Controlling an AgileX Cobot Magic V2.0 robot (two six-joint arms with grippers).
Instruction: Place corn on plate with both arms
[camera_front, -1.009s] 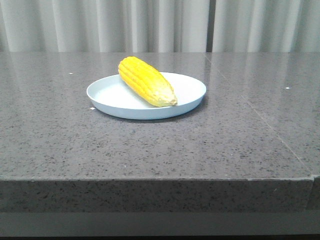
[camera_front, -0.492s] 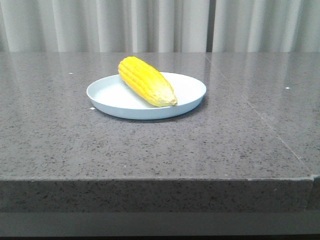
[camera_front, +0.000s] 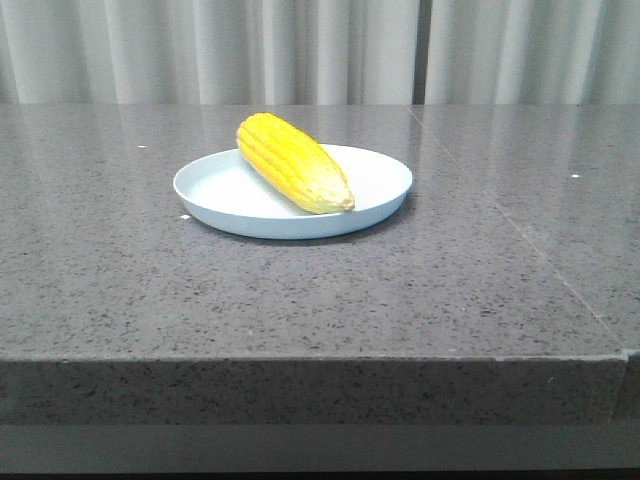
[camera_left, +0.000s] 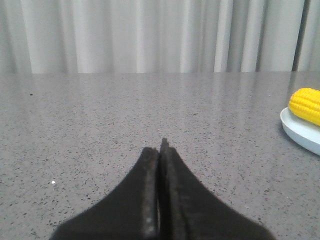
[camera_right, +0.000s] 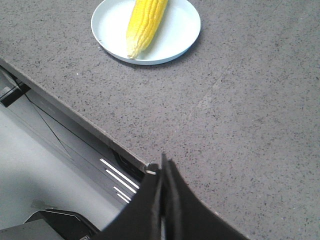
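Corn (camera_front: 294, 162) lies diagonally on the plate (camera_front: 215, 205), paler tip near the front rim, so placement looks done. Left gripper (camera_left: 159, 150) and right gripper (camera_right: 162, 172) both pressed together, empty, well clear of plate.
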